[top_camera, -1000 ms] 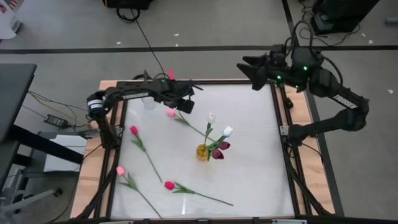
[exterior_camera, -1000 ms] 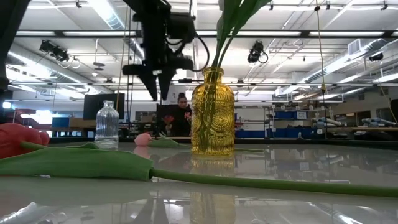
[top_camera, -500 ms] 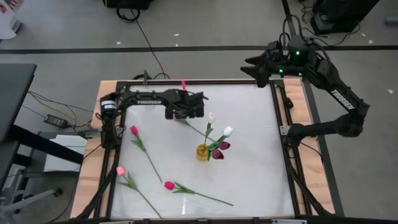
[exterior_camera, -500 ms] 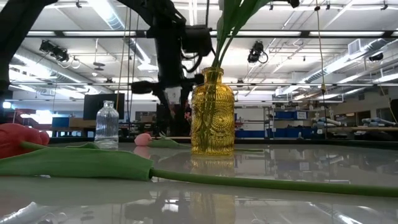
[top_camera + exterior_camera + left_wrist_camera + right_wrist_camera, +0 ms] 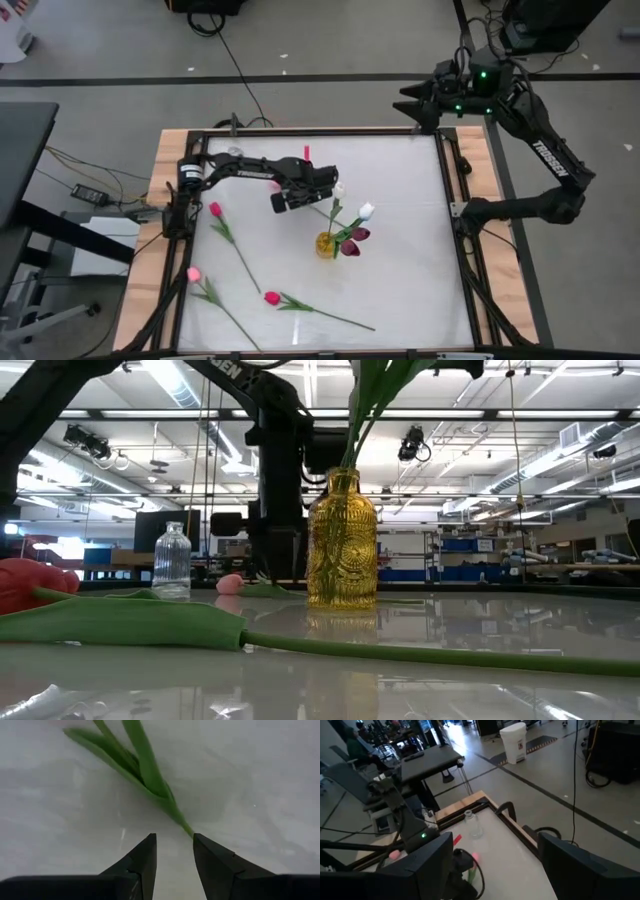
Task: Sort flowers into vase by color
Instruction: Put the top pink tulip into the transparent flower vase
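On the counter point(image 5: 400, 280), the vase point(image 5: 327, 244) stands near the middle with several flowers point(image 5: 352, 228) in it. Left of the vase lie three tulips point(image 5: 228, 235). The left gripper point(image 5: 283, 201) sits just behind-left of the vase, over another stem point(image 5: 150, 775). A small bottle point(image 5: 172, 561) stands far behind-left of the vase.

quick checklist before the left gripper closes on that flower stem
1. Left gripper open: ok, a gap shows between its fingers.
2. Stem lined up with that gap: not ok, its thin part runs to the right finger's tip in the left wrist view.
3. Stem already between the fingers: not ok, it runs on under the right finger.
4. Gripper low enough on the table: cannot tell.
5. Yellow vase upright, clear of the left arm: ok, it stands apart from it with flowers inside.
6. Right gripper out of the way: ok, it is open beyond the table's far right corner.
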### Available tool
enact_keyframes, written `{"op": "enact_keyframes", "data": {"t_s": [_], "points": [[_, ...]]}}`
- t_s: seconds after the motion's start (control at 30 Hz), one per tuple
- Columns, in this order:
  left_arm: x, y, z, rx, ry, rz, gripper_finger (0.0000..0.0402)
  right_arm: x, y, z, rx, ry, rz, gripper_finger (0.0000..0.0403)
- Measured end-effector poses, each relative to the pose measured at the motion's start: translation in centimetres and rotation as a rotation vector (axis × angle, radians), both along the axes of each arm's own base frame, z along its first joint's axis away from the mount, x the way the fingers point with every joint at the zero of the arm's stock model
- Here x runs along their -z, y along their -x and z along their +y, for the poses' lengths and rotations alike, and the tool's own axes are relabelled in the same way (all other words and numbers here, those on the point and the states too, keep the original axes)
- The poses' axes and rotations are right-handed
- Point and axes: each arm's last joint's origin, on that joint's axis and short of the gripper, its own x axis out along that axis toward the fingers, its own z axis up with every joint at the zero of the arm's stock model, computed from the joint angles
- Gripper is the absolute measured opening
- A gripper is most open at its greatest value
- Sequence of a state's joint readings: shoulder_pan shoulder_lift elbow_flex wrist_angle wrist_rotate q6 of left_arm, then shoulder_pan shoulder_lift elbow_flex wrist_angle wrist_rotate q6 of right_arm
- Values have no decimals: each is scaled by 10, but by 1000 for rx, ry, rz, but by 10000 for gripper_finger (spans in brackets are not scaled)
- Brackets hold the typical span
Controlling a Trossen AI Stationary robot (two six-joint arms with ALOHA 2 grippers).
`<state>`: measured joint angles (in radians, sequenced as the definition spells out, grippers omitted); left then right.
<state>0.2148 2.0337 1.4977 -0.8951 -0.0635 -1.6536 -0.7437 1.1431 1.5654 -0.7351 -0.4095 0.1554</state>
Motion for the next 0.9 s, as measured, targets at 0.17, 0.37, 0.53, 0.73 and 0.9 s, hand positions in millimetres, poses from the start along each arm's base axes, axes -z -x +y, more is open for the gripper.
{"op": "enact_keyframes", "data": {"t_s": [0.17, 0.37, 0.53, 0.73, 0.9], "points": [[11, -5, 9, -31, -4, -20, 133, 0, 2, -2, 2, 22, 7, 297], [16, -4, 15, -14, -4, 5, 118, 0, 2, -2, -8, 20, 9, 297], [21, -3, 16, 38, -18, 34, 77, 2, 2, -1, -13, 22, 27, 297], [22, -3, 14, 86, -33, 51, 11, 2, 2, -1, -13, 22, 28, 297], [14, -1, 14, 99, -65, 47, 7, 2, 2, -1, -13, 23, 28, 297]]}}
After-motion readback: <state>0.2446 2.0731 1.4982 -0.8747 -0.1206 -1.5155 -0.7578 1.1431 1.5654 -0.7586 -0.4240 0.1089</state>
